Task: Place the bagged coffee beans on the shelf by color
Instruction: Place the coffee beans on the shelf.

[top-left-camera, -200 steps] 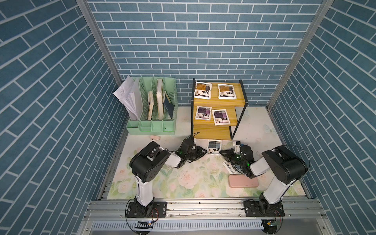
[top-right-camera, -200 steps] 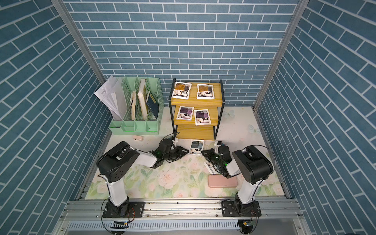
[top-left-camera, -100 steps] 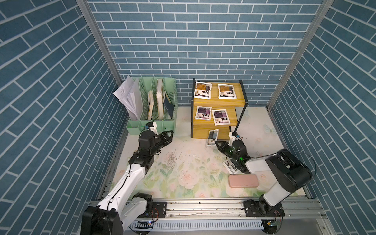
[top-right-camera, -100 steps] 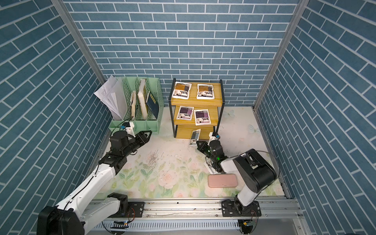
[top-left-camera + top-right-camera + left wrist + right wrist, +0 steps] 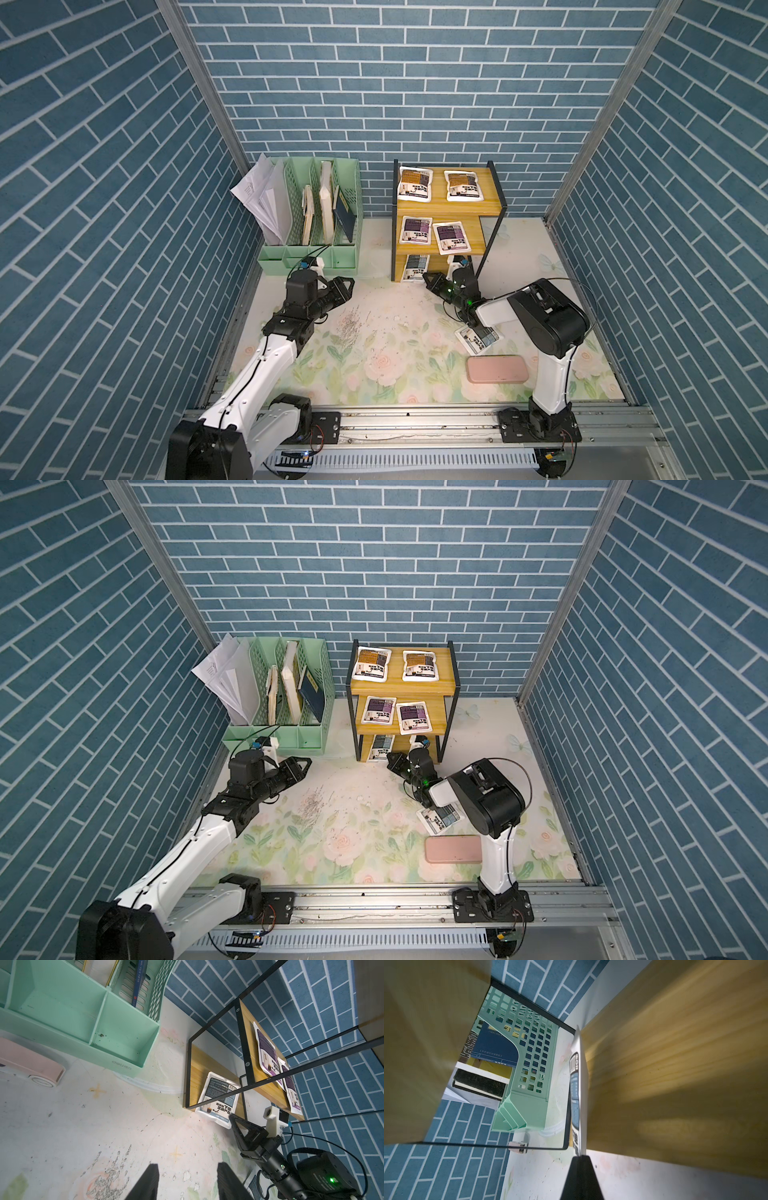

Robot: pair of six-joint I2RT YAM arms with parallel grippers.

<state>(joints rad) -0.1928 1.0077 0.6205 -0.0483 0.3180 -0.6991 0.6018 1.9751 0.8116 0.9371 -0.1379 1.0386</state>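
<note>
Table (image 5: 374, 299) with a floral mat carries everything: mint file organizer (image 5: 307, 257) far left, shelf (image 5: 457, 206) far, just right of it, pink case (image 5: 496, 369) near right. Progress, judging from the layout: four of six bags done, fifth mid-placement, sixth untouched. Top tier has both orange-brown pouches (image 5: 414, 185) side by side. Middle tier has both purple pouches (image 5: 415, 230), the right one skewed. On the bottom tier, grey-blue pouch (image 5: 415, 266) lies on the left part of the board, its near edge hanging off the front toward the table. Right claw (image 5: 429, 278) is pinched tight on that near edge; the right wrist view shows the pouch edge-on, running straight out of the closed tips (image 5: 580, 1160). So it is not released yet, and it probably wants a push deeper first. Second grey-blue pouch (image 5: 478, 337) lies flat on the table near right, just beyond the pink case and partly hidden by the right arm (image 5: 498, 311). Left claw (image 5: 347, 286) hovers over the table by the organizer's front, jaws partway apart, nothing between them. Left to do: release the fifth, fetch the sixth, set it on the bottom tier's right part.
</note>
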